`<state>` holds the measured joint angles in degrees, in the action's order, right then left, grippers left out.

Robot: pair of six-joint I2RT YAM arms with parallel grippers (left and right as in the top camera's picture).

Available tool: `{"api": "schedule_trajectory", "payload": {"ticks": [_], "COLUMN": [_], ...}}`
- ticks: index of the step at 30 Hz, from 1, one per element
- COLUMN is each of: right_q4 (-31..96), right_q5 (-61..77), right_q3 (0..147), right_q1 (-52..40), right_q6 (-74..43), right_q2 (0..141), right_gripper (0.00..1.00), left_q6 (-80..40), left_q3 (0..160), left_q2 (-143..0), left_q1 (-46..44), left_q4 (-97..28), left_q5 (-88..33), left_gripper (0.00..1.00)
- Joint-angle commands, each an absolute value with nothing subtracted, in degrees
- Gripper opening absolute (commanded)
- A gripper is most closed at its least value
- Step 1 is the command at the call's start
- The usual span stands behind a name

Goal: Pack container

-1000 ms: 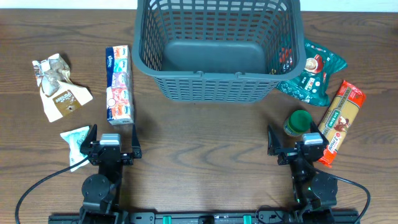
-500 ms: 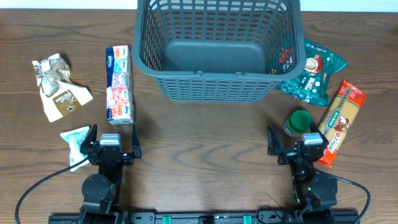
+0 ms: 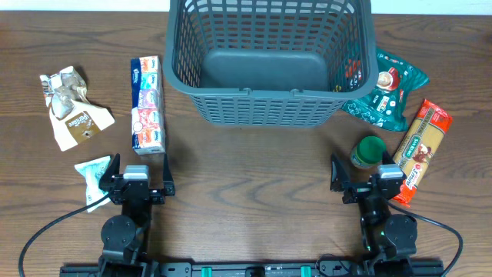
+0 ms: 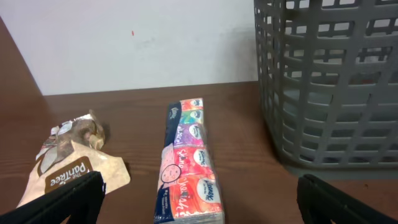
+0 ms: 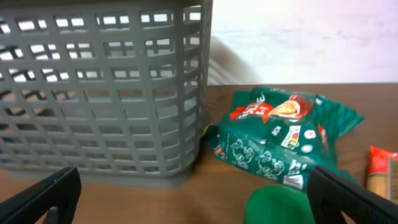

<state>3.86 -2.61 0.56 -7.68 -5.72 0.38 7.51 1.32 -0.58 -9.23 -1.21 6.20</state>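
At the left claw: fingers spread wide, gripping nothing, pointed level toward the container from its front-left, arm folded low over its base. At the right claw: likewise gaping and holding nothing, pointed the same way from the container's front-right, arm folded low as well.

Just ahead of the right claw, front-right of the container: a green-lidded jar, upright. Right of the container: a green snack bag just beside its side wall, then a red-and-yellow pasta pack lying flat.

Left of the container: a tissue multipack lying lengthwise, near its wall. Farther left: a crumpled brown-and-silver pouch. Front-left, well apart: a pale sachet beside the left claw.

Container itself: upright on the bench, straight ahead between both claws.
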Motion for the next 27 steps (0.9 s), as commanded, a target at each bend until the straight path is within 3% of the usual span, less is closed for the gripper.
{"api": "schedule_trajectory", "payload": {"ticks": [1, 10, 15, 21, 27], "right_q4": [3.88, 6.13, 11.77, 19.05, 39.35], "right_q5": [-3.16, 0.16, -0.19, 0.36, 4.19], "right_q3": [0.32, 1.78, 7.97, 25.06, 53.8], "right_q1": [-6.98, -6.98, -6.5, -2.87, 2.22], "right_q6": [-12.69, -16.45, -17.34, -16.53, -9.87], "right_q2": [0.32, 0.69, 4.25, 18.17, 43.62], "right_gripper": [0.99, 0.99, 0.99, 0.99, 0.99], "left_q6": [6.83, 6.28, -0.23, -1.83, -1.83], "left_q3": [0.23, 0.27, 0.27, 0.38, 0.38], "left_q2": [-0.23, -0.23, -0.27, -0.67, -1.43], "left_q1": [-9.3, -9.3, -9.3, -9.3, -9.3], "left_q4": [-3.38, 0.05, -0.54, -1.41, -1.43], "left_q5": [6.85, 6.44, 6.52, 6.92, 6.92], "left_gripper": [0.99, 0.99, 0.99, 0.99, 0.99]}}
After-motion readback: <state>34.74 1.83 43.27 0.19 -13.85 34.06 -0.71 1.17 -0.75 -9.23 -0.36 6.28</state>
